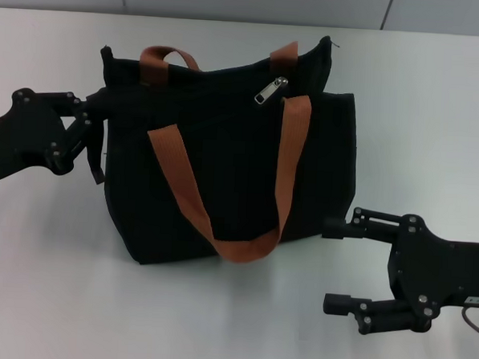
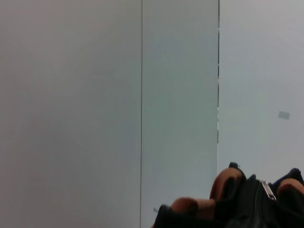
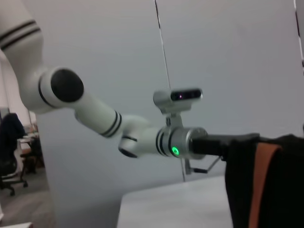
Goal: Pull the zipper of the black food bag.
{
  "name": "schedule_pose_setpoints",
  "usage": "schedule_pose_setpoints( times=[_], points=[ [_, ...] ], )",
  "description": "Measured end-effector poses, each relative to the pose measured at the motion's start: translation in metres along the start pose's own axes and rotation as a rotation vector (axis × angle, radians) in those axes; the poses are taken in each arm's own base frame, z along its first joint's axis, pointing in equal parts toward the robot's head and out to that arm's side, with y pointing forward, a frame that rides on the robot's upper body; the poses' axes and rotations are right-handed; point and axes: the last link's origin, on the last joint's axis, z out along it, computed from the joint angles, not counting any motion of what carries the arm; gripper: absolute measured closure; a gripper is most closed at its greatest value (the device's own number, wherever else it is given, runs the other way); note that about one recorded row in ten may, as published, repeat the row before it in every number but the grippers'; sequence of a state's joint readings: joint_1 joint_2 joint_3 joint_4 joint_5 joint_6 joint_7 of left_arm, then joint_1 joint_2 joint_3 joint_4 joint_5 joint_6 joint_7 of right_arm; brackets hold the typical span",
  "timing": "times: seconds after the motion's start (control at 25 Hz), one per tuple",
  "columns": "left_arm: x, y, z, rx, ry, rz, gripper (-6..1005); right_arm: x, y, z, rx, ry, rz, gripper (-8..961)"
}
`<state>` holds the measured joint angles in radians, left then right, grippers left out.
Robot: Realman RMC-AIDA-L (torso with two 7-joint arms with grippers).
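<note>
The black food bag point(image 1: 224, 171) stands in the middle of the table with two rust-brown strap handles point(image 1: 285, 158). The silver zipper point(image 1: 271, 91) pull tab hangs on the zip line near the bag's right upper end. My left gripper point(image 1: 101, 108) is shut on the bag's left upper end; the right wrist view shows it point(image 3: 228, 144) pinching the bag's edge point(image 3: 275, 190). My right gripper point(image 1: 335, 265) is open and empty, low beside the bag's right front corner. The left wrist view shows the bag's top point(image 2: 242, 209) and the pull tab point(image 2: 267, 189).
The white table point(image 1: 435, 117) stretches to the right of and in front of the bag. A grey wall point(image 1: 257, 3) runs along its far edge. The left arm point(image 3: 95, 114) reaches in from the side.
</note>
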<state>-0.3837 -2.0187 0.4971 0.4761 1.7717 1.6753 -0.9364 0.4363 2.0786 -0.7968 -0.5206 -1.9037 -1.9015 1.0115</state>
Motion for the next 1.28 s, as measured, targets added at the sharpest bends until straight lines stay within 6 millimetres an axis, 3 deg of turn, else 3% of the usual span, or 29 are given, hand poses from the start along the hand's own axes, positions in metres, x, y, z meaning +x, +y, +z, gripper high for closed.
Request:
schedule_pose_setpoints(
  times=[0.32,0.44,0.52,0.68,0.92,1.28],
  points=[
    [0.012,-0.016,-0.009,0.013,-0.037,-0.085,954,0.003,-0.009,0.006,0.032,0.022,0.002,114],
    [0.036,-0.024,-0.026,-0.055,-0.051,-0.152,756,0.003,-0.012,0.007,0.039,0.03,-0.004,114],
    [0.042,-0.024,-0.03,-0.081,-0.047,-0.168,636,0.003,-0.013,0.008,0.042,0.034,-0.011,114],
    [0.061,-0.012,-0.041,-0.224,-0.003,-0.201,449,0.003,-0.016,0.014,0.038,0.032,-0.006,114],
    [0.059,-0.004,-0.04,-0.255,0.007,-0.203,271,0.006,-0.017,0.019,0.032,0.037,0.005,114],
    [0.028,0.045,-0.005,-0.445,0.019,-0.056,176,0.012,-0.019,0.027,0.038,0.057,0.021,114]
  ],
)
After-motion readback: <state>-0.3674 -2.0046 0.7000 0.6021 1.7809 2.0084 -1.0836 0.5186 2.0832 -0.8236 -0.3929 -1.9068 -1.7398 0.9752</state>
